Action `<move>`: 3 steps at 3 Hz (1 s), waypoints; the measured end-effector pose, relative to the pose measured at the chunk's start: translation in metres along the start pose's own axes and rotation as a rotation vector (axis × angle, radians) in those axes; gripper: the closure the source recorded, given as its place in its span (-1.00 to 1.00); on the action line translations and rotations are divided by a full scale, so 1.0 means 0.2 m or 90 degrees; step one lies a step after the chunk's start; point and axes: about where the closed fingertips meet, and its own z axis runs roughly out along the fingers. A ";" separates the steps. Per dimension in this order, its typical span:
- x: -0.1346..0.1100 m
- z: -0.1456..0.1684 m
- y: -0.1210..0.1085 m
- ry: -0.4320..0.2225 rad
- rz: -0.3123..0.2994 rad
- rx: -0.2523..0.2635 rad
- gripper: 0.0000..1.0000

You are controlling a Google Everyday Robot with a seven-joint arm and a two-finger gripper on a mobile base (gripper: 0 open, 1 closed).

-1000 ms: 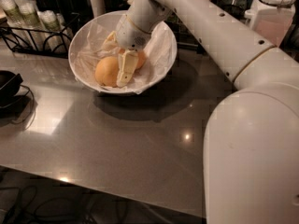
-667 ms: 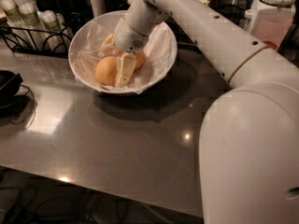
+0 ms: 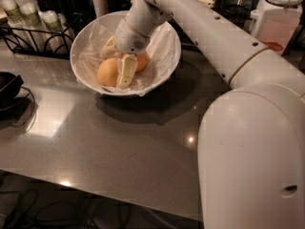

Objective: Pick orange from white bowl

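The large, round white bowl (image 3: 162, 42), lined with crinkled translucent wrap, sits tilted on the grey, glossy tabletop (image 3: 119, 147). Its open face is tipped toward the camera. That tilt explains where the fruit lies: both pieces have settled into the low front part of the lining, side by side.

The pale yellow-orange round orange (image 3: 106, 72) is on the left. The smaller, deeper reddish-orange fruit (image 3: 142, 61) is just to its right.

The long white robot arm (image 3: 205, 32) reaches in from the right, over the far rim, and angles steeply downward. This steep approach suits the slant of the bowl. The gripper (image 3: 115, 67) is down inside the bowl at the paler orange.

The jaws stand apart. One cream finger (image 3: 126, 70) is pushed into the seam between the two fruits, and the other finger (image 3: 109, 46) sits up behind the orange. This looks like a straddle meant to take the paler fruit and leave the redder one. I cannot make out whether either finger is pressing on the skin yet, so I judge the jaws open and not yet closed on anything.

The wedged finger could nudge the redder fruit, and the loose wrap could shift under the load.
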 end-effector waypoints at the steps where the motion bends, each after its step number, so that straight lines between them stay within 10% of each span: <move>1: 0.00 0.00 0.00 0.000 0.000 0.000 -0.40; 3: 0.00 0.00 0.00 0.000 0.000 0.000 0.49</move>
